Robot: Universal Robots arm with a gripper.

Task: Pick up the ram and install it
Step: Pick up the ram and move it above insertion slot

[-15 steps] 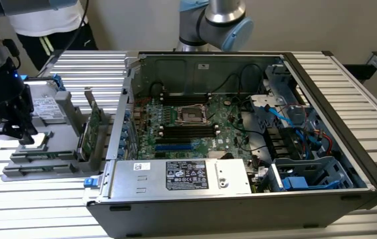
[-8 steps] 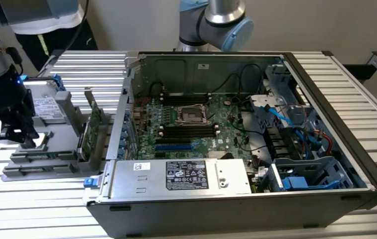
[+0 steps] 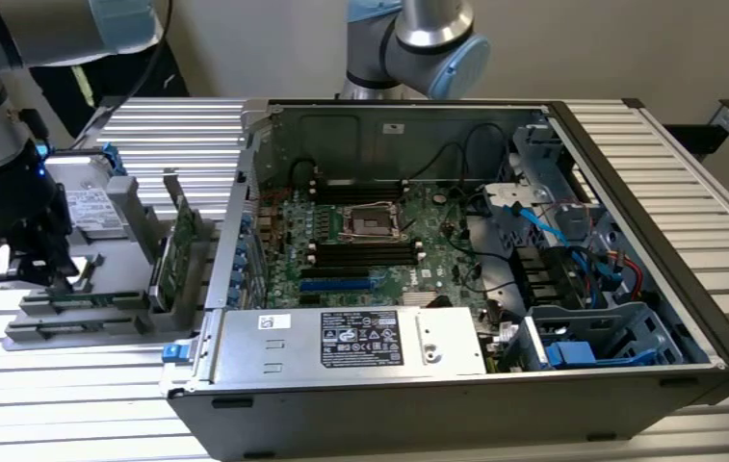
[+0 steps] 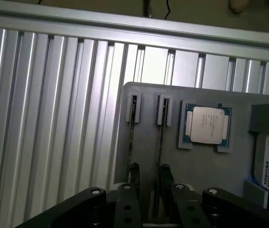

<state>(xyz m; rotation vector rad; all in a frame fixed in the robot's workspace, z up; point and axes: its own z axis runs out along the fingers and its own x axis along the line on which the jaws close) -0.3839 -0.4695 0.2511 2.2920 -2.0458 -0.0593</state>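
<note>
The hand (image 3: pixel 45 274) hangs low over the holder (image 3: pixel 30 335), its fingers (image 4: pixel 134 172) apart with a clear gap and nothing gripped, likely spread to drop astride a thin board. The ram (image 4: pixel 160 142) stands on edge in a slot of the holder, upright so its long faces can be pinched. A second stick (image 4: pixel 131 142) runs parallel just beside it, and I cannot tell which one the gap lines up with. The processor (image 4: pixel 206 124) sits in its own pocket of the holder. Beside the holder the case (image 3: pixel 338 130) lies open, its memory slots (image 3: pixel 364 252) facing up.
</note>
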